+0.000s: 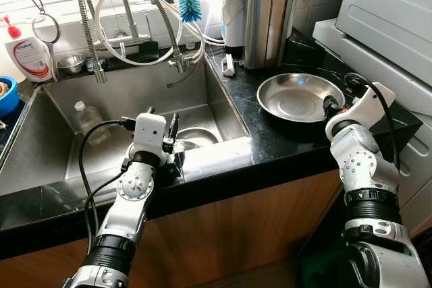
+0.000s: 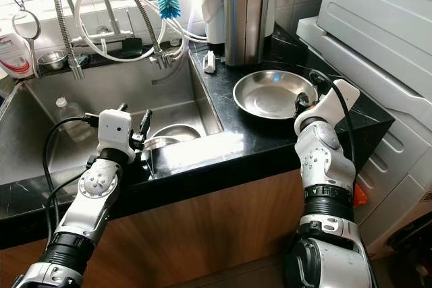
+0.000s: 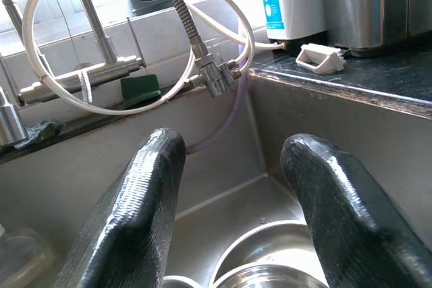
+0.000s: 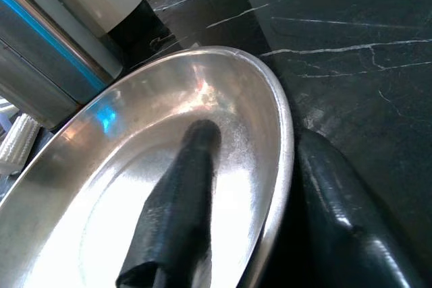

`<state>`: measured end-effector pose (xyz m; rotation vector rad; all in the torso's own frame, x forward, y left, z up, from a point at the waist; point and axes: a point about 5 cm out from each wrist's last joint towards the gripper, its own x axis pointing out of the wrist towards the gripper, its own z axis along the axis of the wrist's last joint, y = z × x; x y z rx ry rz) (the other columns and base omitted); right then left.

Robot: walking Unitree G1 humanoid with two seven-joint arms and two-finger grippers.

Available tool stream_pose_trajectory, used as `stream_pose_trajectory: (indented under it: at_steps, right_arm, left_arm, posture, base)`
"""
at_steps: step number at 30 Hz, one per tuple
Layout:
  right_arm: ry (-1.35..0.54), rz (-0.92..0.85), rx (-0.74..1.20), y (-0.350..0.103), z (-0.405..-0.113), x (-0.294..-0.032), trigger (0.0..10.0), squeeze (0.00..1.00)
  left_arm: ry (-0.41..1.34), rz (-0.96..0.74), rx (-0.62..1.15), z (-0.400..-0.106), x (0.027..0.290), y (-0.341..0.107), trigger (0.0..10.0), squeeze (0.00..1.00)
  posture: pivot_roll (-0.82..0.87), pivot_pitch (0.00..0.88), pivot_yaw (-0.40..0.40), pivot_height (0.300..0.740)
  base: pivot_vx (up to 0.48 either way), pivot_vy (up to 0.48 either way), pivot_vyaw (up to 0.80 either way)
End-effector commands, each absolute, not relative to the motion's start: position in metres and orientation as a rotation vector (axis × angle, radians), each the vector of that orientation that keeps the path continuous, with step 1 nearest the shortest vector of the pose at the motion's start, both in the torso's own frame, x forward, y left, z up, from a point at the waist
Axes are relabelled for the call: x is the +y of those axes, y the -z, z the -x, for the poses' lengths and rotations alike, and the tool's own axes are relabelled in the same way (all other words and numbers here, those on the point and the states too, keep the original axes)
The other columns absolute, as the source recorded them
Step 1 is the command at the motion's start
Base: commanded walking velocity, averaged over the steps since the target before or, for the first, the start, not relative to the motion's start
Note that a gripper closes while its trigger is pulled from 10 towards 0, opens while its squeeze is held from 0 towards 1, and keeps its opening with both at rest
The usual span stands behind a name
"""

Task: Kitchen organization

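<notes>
— Which step is this?

— The right gripper (image 4: 250, 234) straddles the near-right rim of the steel pan (image 1: 297, 97) on the black counter (image 1: 270, 141), one finger inside, one outside; not yet clamped. Closing comes next.

— And the left gripper (image 3: 236, 200)?

— Spread wide, holding nothing, over the sink (image 1: 67, 160) above a steel bowl (image 1: 194, 138). Far behind stand the steel canister (image 1: 268, 15) and faucet hoses (image 1: 135, 25).

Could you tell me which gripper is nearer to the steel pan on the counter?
Right. The right gripper straddles the rim of the steel pan, one finger inside and one outside. The left gripper is open over the sink, above a steel bowl.
</notes>
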<state>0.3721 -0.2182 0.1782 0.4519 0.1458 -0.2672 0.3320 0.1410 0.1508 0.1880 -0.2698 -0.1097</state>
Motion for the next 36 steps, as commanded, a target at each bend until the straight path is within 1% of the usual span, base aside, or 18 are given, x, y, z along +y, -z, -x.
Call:
stream_pose_trajectory:
  at_steps: [1, 15, 16, 17, 18, 19, 20, 21, 22, 25, 28, 30, 33, 36]
  right_arm:
    - [0.256, -0.454, 0.137, -0.183, -0.375, -0.213, 0.0, 0.00]
    - [0.264, -0.454, 0.111, -0.185, -0.376, -0.210, 0.0, 0.00]
    - [0.259, -0.460, 0.088, -0.187, -0.376, -0.210, 0.0, 0.00]
    - [0.230, -0.429, 0.025, -0.194, -0.376, -0.208, 0.0, 0.00]
    - [0.230, -0.429, 0.025, -0.194, -0.376, -0.208, 0.0, 0.00]
    - [0.193, -0.376, -0.055, -0.204, -0.376, -0.204, 0.0, 0.00]
    - [0.193, -0.376, -0.055, -0.204, -0.376, -0.204, 0.0, 0.00]
    - [0.138, -0.265, -0.170, -0.216, -0.374, -0.195, 10.0, 0.00]
    - [0.110, -0.241, -0.203, -0.218, -0.372, -0.189, 10.0, 0.00]
    - [0.035, -0.241, -0.257, -0.218, -0.368, -0.174, 10.0, 0.00]
    - [-0.005, -0.238, -0.301, -0.220, -0.364, -0.165, 10.0, 0.00]
    - [-0.029, -0.137, -0.387, -0.228, -0.359, -0.156, 10.0, 0.00]
    - [-0.064, -0.126, -0.427, -0.231, -0.357, -0.150, 10.0, 0.00]
    - [-0.077, -0.113, -0.445, -0.232, -0.356, -0.148, 10.0, 0.00]
  left_arm:
    - [0.090, -0.204, -0.269, -0.331, 0.146, -0.152, 10.0, 0.00]
    - [0.095, -0.210, -0.273, -0.332, 0.146, -0.154, 10.0, 0.00]
    - [0.095, -0.210, -0.272, -0.332, 0.146, -0.154, 10.0, 0.00]
    - [0.094, -0.210, -0.272, -0.332, 0.146, -0.154, 10.0, 0.00]
    - [0.094, -0.210, -0.272, -0.332, 0.146, -0.154, 10.0, 0.00]
    - [0.091, -0.209, -0.275, -0.332, 0.146, -0.154, 10.0, 0.00]
    - [0.091, -0.209, -0.275, -0.332, 0.146, -0.154, 10.0, 0.00]
    - [0.079, -0.203, -0.282, -0.332, 0.147, -0.154, 10.0, 0.00]
    - [0.075, -0.201, -0.283, -0.332, 0.147, -0.154, 10.0, 0.00]
    - [0.062, -0.190, -0.296, -0.331, 0.146, -0.154, 10.0, 0.00]
    - [0.052, -0.178, -0.302, -0.331, 0.145, -0.155, 10.0, 0.00]
    - [0.038, -0.172, -0.315, -0.330, 0.146, -0.157, 10.0, 0.00]
    - [0.029, -0.171, -0.319, -0.331, 0.147, -0.158, 10.0, 0.00]
    - [0.014, -0.172, -0.333, -0.331, 0.149, -0.161, 10.0, 0.00]
  posture:
    - [-0.13, 0.000, 0.052, 0.740]
    - [-0.13, 0.000, 0.056, 0.740]
    - [-0.13, 0.000, 0.057, 0.740]
    - [-0.13, 0.000, 0.057, 0.740]
    - [-0.13, 0.000, 0.057, 0.740]
    - [-0.13, 0.000, 0.057, 0.740]
    - [-0.13, 0.000, 0.057, 0.740]
    - [-0.13, 0.000, 0.058, 0.740]
    - [-0.14, 0.000, 0.060, 0.740]
    - [-0.14, 0.000, 0.058, 0.740]
    - [-0.13, 0.000, 0.056, 0.740]
    - [-0.13, 0.000, 0.055, 0.740]
    - [-0.13, 0.000, 0.054, 0.740]
    - [-0.13, 0.000, 0.052, 0.740]
  base:
    - [0.000, 0.000, 0.00]
    - [0.000, 0.000, 0.00]
    - [0.000, 0.000, 0.00]
    - [0.000, 0.000, 0.00]
    - [0.000, 0.000, 0.00]
    - [0.000, 0.000, 0.00]
    - [0.000, 0.000, 0.00]
    - [0.000, 0.000, 0.00]
    - [0.000, 0.000, 0.00]
    - [0.000, 0.000, 0.00]
    - [0.000, 0.000, 0.00]
    - [0.000, 0.390, 0.00]
    - [0.000, 0.472, 0.00]
    - [0.000, 0.472, 0.77]
